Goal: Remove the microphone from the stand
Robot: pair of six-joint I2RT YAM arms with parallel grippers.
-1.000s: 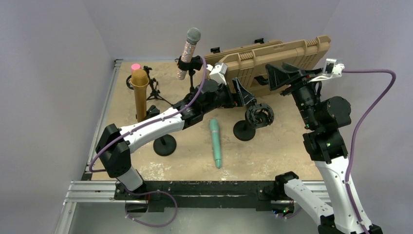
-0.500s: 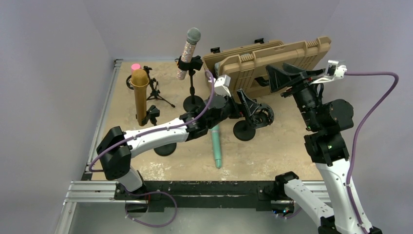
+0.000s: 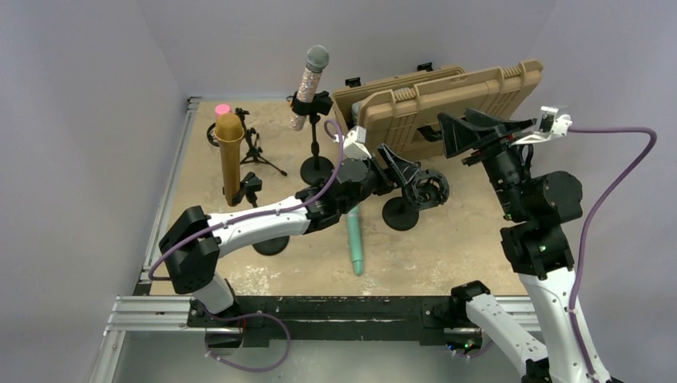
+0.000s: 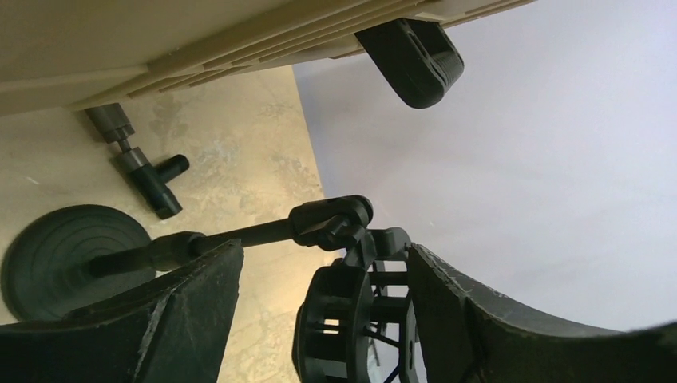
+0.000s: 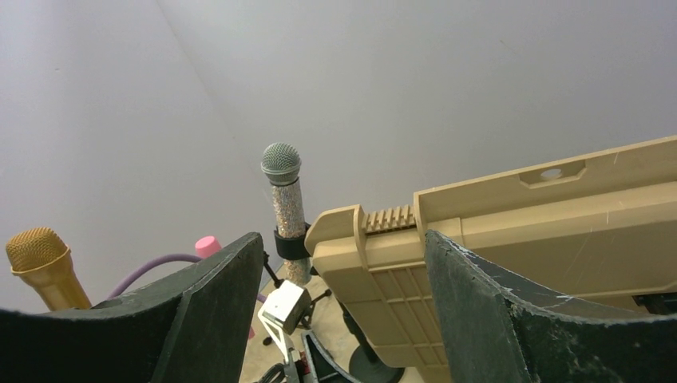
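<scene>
Our left hand [image 3: 407, 174] is wide open and holds nothing, with the stand clip [image 4: 335, 319] between its fingers. The teal microphone [image 3: 353, 231] lies on the surface [image 3: 455, 247], nearer and left.

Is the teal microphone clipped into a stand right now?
No, the teal microphone lies flat on the table, with no stand holding it.

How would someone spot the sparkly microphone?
Find the big tan case leaning at the back. Just left of it, a black stand clips the sparkly microphone. Only it has a glittery pink body and grey mesh head.
</scene>
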